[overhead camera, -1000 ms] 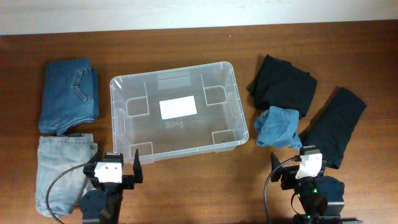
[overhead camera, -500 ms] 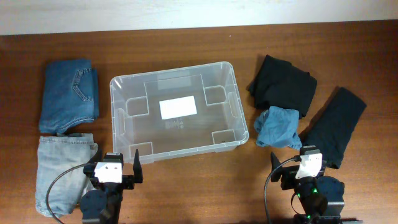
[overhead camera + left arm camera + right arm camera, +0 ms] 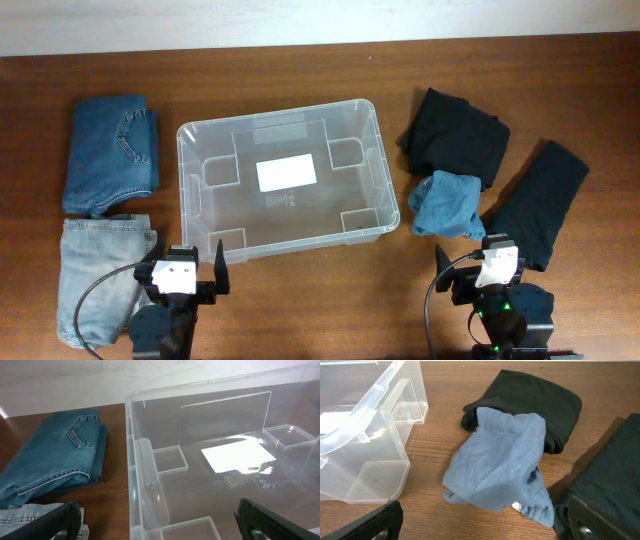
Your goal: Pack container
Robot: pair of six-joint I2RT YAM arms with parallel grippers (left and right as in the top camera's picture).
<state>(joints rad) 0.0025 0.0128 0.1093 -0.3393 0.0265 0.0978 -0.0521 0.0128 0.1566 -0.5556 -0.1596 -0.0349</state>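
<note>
Left hand and right hand both gape wide, empty. My clear storage bin sits just ahead of the left, unfilled. I fear pinching the crumpled blue garment ahead of the right could snag the black garment it overlaps, dragging both.

Container's far right end and part of light jeans beyond the left wrist view's edges.
</note>
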